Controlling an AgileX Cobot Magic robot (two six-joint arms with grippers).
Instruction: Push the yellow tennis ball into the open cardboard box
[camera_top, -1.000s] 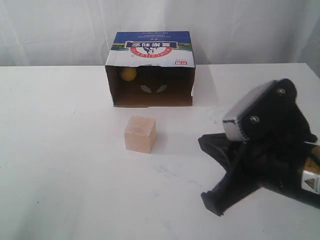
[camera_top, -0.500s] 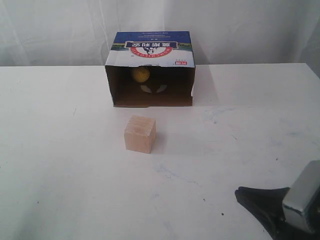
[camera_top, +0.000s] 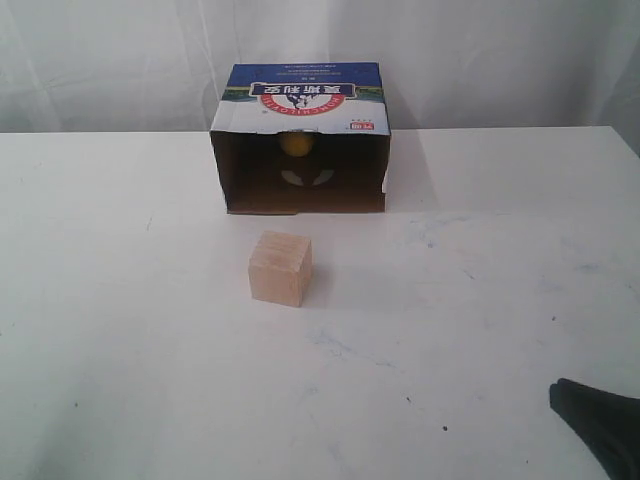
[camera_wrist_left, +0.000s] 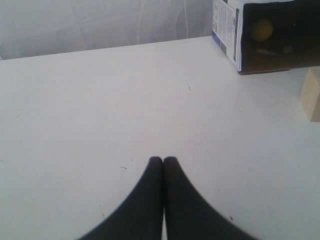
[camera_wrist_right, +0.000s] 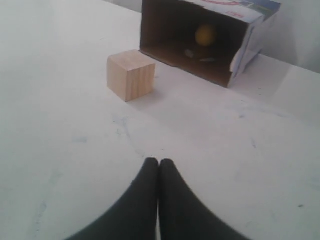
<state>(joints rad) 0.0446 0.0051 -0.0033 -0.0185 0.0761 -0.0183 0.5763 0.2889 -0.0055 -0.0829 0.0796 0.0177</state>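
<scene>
The yellow tennis ball (camera_top: 296, 144) lies inside the open cardboard box (camera_top: 303, 96), near the back of its dark interior; it also shows as the ball (camera_wrist_left: 261, 29) and the ball (camera_wrist_right: 205, 35) in the wrist views. The box (camera_wrist_right: 248, 31) lies on its side at the back of the white table, opening toward me. My right gripper (camera_wrist_right: 159, 161) is shut and empty, well short of the box; only a black tip of it (camera_top: 600, 425) shows at the exterior view's lower right corner. My left gripper (camera_wrist_left: 163, 159) is shut on nothing, far from the box (camera_wrist_left: 227, 31).
A pale wooden cube (camera_top: 280, 267) stands on the table in front of the box opening, also seen as the cube (camera_wrist_right: 131, 74) and the cube (camera_wrist_left: 312, 94). A white curtain hangs behind the white table (camera_top: 120, 330).
The right arm has drawn back toward the lower right, almost out of the exterior view. The ball has rolled from the box's left side to about its middle.
</scene>
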